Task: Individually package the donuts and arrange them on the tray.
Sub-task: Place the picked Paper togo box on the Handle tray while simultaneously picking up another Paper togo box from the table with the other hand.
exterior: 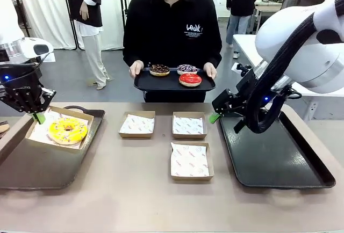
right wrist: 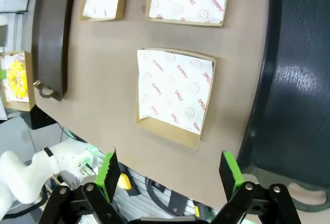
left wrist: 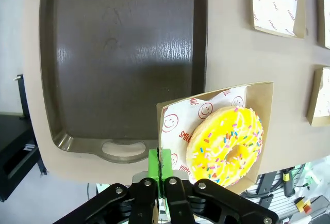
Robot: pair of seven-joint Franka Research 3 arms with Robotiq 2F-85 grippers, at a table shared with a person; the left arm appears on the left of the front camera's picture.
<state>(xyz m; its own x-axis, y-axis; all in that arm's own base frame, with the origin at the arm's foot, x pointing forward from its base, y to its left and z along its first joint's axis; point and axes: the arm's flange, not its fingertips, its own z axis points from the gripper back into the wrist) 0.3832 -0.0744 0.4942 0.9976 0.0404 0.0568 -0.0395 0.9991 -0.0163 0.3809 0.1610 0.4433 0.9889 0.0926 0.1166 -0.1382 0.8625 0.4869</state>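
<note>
Yellow donut (left wrist: pixel 227 146): ring-shaped, glossy glaze, multicoloured sprinkles. It sits in a shallow brown cardboard box (left wrist: pixel 180 115) lined with white paper printed with red smileys, at the lower right of the left wrist view.

Left gripper (left wrist: pixel 160 158): green pads pressed together, clamped on the box's near wall. The donut lies just right of the fingers, apart from them. The box overlaps a corner of the smooth dark brown tray (left wrist: pixel 124 43).

Right gripper (right wrist: pixel 170 170): fingers wide apart, holding nothing. An empty lined box (right wrist: pixel 175 97) lies farther up the frame.

In the front view, upper centre, a person's black tray (exterior: pixel 142 85) carries the chocolate donut (exterior: pixel 159 70), sprinkled donut (exterior: pixel 187 68) and red donut (exterior: pixel 190 79).
</note>
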